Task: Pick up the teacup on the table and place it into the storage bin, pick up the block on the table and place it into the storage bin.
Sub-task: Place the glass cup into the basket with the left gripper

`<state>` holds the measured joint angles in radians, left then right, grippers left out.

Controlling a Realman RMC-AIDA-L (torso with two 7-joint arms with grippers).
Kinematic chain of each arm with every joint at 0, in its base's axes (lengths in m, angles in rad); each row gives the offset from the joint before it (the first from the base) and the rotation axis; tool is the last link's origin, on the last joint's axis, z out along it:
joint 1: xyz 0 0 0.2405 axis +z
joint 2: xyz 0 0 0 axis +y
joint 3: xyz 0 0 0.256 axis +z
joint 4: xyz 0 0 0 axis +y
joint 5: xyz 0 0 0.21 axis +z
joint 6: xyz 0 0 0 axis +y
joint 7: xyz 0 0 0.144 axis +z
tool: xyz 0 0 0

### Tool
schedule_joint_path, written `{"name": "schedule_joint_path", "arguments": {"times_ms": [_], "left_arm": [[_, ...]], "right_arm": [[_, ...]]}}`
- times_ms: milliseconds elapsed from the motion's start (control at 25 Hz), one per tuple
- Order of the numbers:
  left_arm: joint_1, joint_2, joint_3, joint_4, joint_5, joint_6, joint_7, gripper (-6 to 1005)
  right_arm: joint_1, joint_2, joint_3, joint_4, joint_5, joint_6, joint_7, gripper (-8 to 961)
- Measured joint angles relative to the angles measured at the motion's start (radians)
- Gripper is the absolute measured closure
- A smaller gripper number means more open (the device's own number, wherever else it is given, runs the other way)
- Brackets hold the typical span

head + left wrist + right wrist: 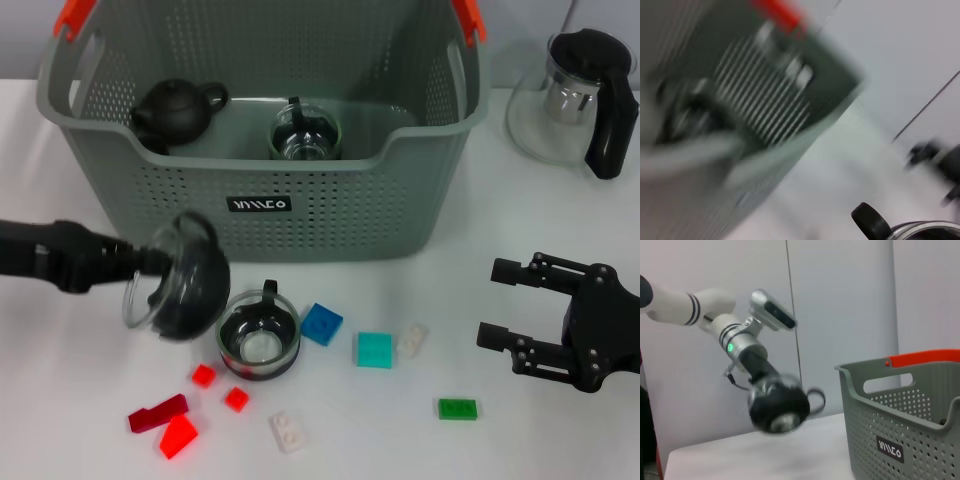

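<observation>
A glass teacup (180, 277) with a dark base hangs tilted in the air in front of the storage bin (330, 215), with my left gripper (146, 265) shut on its rim. From the right wrist view the same teacup (778, 407) is held up left of the storage bin (910, 440). A second teacup (258, 345) stands upright on the table just below it. Blocks lie around: blue (321, 324), cyan (375, 350), green (457, 408) and several red ones (178, 436). My right gripper (492, 302) hovers open at the right, holding nothing.
Inside the bin sit a black teapot (175, 110) and a glass cup (304, 132). A glass pitcher (575, 95) with a black handle stands at the back right. Two white blocks (287, 431) (412, 340) lie among the others.
</observation>
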<state>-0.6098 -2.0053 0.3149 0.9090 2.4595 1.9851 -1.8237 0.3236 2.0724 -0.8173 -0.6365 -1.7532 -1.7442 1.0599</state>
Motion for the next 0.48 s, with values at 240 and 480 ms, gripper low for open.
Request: {"name": "schedule_joint_path", "arguments": {"times_ms": [240,480], "left_arm": [[0.004,-0.001,-0.078,-0.091,-0.260,0.067,0.038,960],[-0.065,0.003,-0.065,-0.100,-0.506,-0.012,-0.058,959]], "right_arm": [[0.006,-0.001,0.002,0.000,0.000,0.000,0.000,207],[0.010,-0.002,0.001,0.000,-0.001,-0.001,0.000,207]]}}
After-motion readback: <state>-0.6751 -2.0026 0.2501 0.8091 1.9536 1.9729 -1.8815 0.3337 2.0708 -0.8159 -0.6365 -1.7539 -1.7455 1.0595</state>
